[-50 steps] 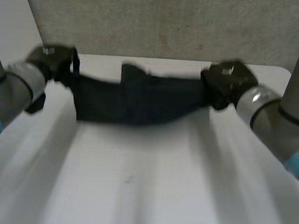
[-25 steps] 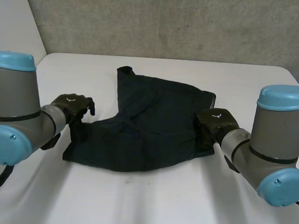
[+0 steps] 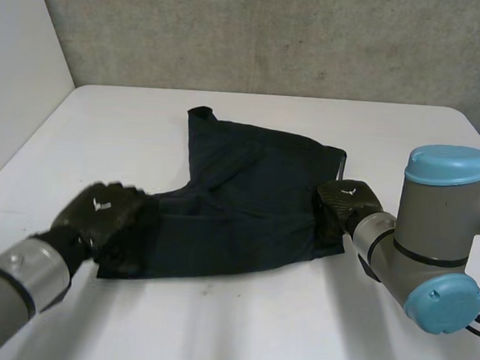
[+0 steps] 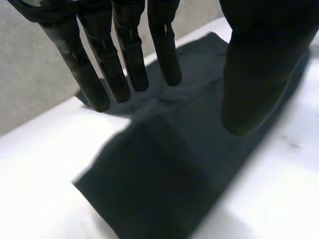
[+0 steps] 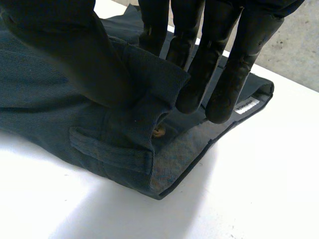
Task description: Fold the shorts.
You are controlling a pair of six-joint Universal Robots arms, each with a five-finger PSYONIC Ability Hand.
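With the fingers (image 5: 197,79) of my right hand (image 3: 345,205) pinching the dark navy cloth shorts (image 3: 239,188) and my left hand (image 3: 101,216) straight-fingered (holding nothing), a one-sided pull could skew the fold.

White tabletop (image 3: 246,329). Dark shorts (image 3: 247,197) lie on it near the middle, partly folded over, belt-loop end toward the robot's right side.

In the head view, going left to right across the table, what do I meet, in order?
left arm → left robot hand → shorts → right robot hand → right arm
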